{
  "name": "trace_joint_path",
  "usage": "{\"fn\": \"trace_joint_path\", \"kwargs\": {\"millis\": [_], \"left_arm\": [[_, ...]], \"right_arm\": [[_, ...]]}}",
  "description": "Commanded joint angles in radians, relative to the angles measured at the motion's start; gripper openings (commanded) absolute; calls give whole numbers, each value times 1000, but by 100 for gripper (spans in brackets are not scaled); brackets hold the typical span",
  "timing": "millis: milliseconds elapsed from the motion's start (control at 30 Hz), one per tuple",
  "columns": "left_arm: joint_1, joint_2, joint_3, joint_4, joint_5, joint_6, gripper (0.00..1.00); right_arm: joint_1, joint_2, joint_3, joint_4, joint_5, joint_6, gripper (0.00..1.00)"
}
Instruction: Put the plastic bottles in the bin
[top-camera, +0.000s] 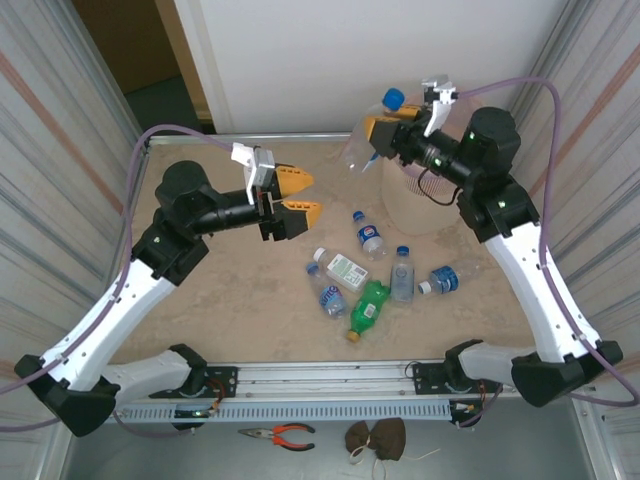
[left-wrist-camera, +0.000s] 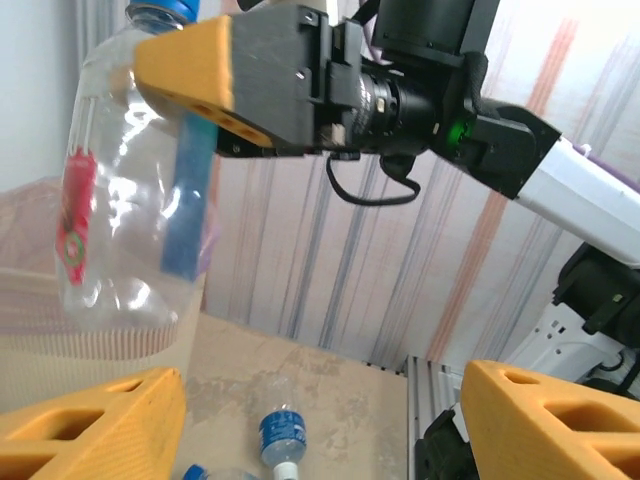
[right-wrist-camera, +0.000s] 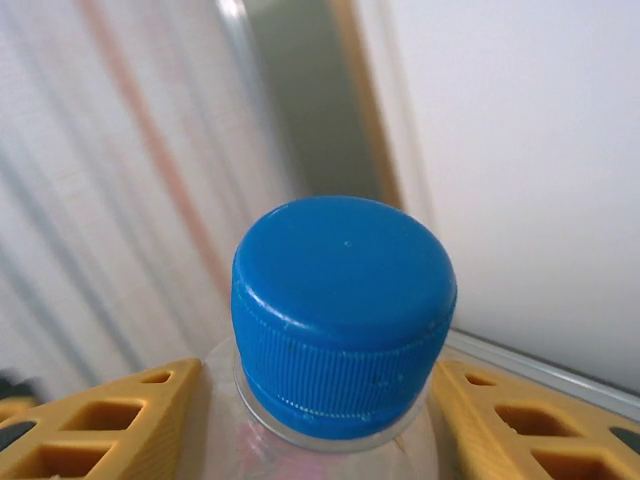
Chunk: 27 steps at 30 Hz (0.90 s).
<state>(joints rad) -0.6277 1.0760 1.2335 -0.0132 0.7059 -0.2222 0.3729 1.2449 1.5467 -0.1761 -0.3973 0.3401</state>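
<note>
The mottled beige table (top-camera: 230, 320) stretched beneath both arms. The bin (top-camera: 428, 215), a tapered beige waste basket, stood directly under and just behind the right gripper (top-camera: 377, 130). In the left wrist view its ribbed wall (left-wrist-camera: 90, 335) rose ahead of the left gripper (left-wrist-camera: 320, 420), toward its left finger.

The right gripper hung above the bin's rim, its orange fingers clamped on the neck of a clear bottle (top-camera: 358, 150). The bottle was tilted, its body hanging off the gripper's left side and its blue cap (right-wrist-camera: 345, 310) sticking up between the two fingers. From the left wrist the same bottle (left-wrist-camera: 120, 190) showed a red mark and a blue strip on its clear body.

The left gripper (top-camera: 312, 194) hovered above the table with its jaws spread wide and nothing between them. It pointed across at the right gripper, well apart from it.

Six loose bottles lay on the table, below the left gripper and off to its right, on the near side of the bin. The green bottle (top-camera: 368, 308) lay nearest the arm bases, with a blue-labelled bottle (top-camera: 329, 294) just beside it. A white-green labelled bottle (top-camera: 346, 266) lay closest to the left gripper. A small blue-labelled bottle (top-camera: 371, 236) lay closest to the bin. A clear blue-capped bottle (top-camera: 402, 276) and a crushed blue-labelled bottle (top-camera: 446, 277) lay beside each other.

Red-handled pliers (top-camera: 281, 433) rested beyond the table's near rail, behind both grippers.
</note>
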Motion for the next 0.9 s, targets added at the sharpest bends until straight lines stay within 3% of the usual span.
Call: {"fn": "trace_joint_path", "kwargs": {"millis": [0, 233, 433, 533, 667, 867], "left_arm": [[4, -34, -19, -49, -54, 31, 73], [5, -78, -60, -72, -86, 22, 72], [5, -108, -87, -81, -110, 15, 72], [5, -117, -98, -82, -117, 5, 72], [5, -129, -117, -73, -121, -9, 72], [5, -142, -135, -68, -128, -25, 72]], "right_arm": [[-59, 49, 85, -50, 159, 86, 36], [-249, 173, 136, -63, 265, 342, 25], [-418, 322, 183, -85, 172, 574, 22], [-429, 384, 208, -104, 179, 573, 23], [-431, 437, 188, -65, 139, 625, 32], [-401, 538, 248, -172, 170, 691, 31]]}}
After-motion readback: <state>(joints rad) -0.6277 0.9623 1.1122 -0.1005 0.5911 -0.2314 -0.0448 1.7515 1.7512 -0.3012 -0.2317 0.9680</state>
